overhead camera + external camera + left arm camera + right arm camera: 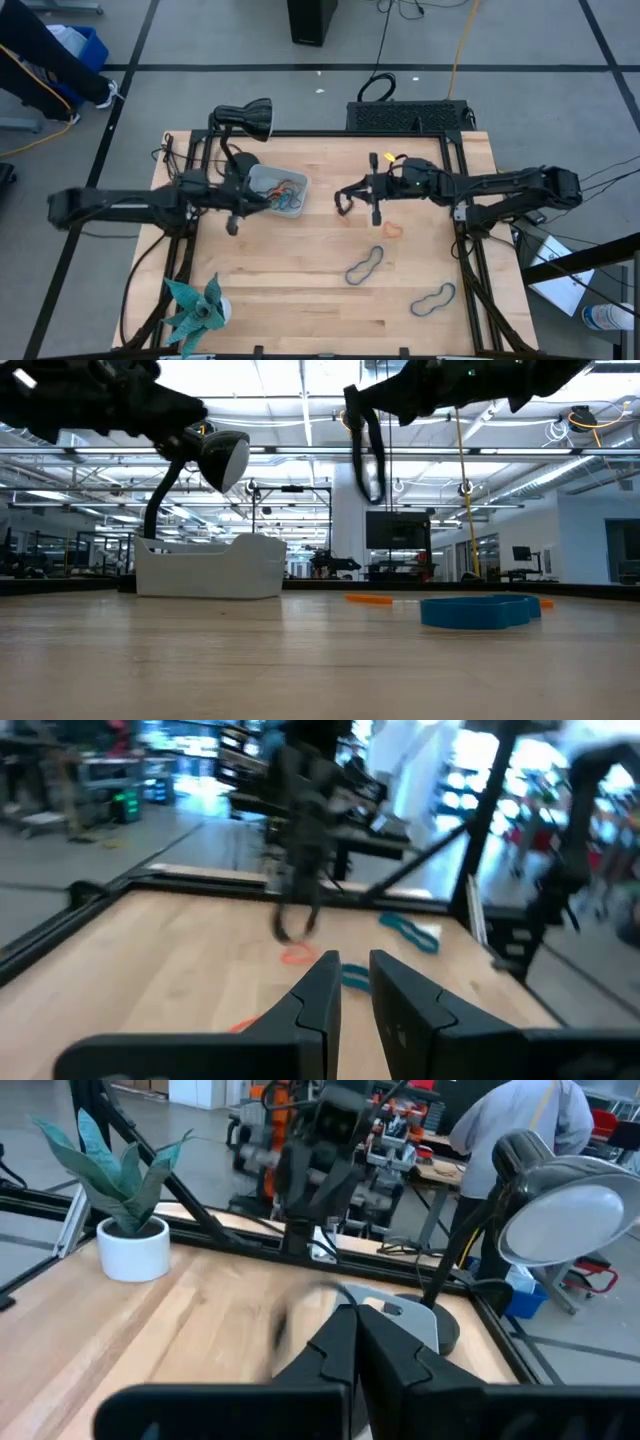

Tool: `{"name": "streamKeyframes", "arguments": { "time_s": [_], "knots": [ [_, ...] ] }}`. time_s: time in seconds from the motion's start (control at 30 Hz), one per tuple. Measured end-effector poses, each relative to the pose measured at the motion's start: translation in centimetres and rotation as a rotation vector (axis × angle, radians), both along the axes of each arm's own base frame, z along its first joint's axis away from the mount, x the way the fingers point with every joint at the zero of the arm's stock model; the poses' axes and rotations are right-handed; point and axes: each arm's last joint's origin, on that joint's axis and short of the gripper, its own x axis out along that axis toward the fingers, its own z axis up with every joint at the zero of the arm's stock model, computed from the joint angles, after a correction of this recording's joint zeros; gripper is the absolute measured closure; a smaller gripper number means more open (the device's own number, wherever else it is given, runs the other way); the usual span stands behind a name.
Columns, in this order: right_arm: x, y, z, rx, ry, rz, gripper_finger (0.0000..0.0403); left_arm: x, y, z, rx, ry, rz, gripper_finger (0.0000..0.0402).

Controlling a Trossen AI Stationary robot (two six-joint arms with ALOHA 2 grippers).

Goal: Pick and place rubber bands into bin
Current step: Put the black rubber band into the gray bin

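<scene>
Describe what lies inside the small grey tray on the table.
Inside the tray, the high view shows a tangle of rubber bands, orange, blue and dark. The left gripper covers one edge, so anything beneath it cannot be seen.

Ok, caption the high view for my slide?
Right end effector carries a black rubber band toward the bin.

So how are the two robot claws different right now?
The right gripper is shut on a black rubber band, which dangles above the table; the left gripper carries nothing visible, its fingers slightly apart. The left one hangs over the bin, the right one over bare wood between the bin and an orange band. Both are dark and two-fingered.
</scene>
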Motion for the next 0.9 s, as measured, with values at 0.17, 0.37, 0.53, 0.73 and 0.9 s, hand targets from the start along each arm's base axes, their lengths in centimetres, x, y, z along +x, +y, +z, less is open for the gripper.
{"name": "streamKeyframes", "arguments": {
  "time_s": [0.17,0.37,0.53,0.73,0.9],
  "knots": [
    [0.9,0.4,0.1,-0.016,0.006,0.02,0.0403,3.2,-0.9,-1.4,0.076,-0.027,-0.081,0.0335],
    [1.4,0.8,-0.4,-0.016,0.029,0.038,0.0403,6.9,-1.4,-2.6,0.053,0.034,-0.109,0.0286],
    [1.6,1.2,-0.8,-0.019,0.045,0.054,0.0403,10.7,-1.3,-2.1,0.02,0.065,-0.105,0.0231],
    [1.7,1.6,-0.7,-0.019,0.043,0.067,0.0403,14.1,-1.2,-1.5,0.034,0.1,-0.109,0.0196],
    [1.7,1.7,-0.7,-0.019,0.044,0.069,0.0403,15.6,-1.1,-1.5,0.029,0.144,-0.111,0.0194]
  ]
}}
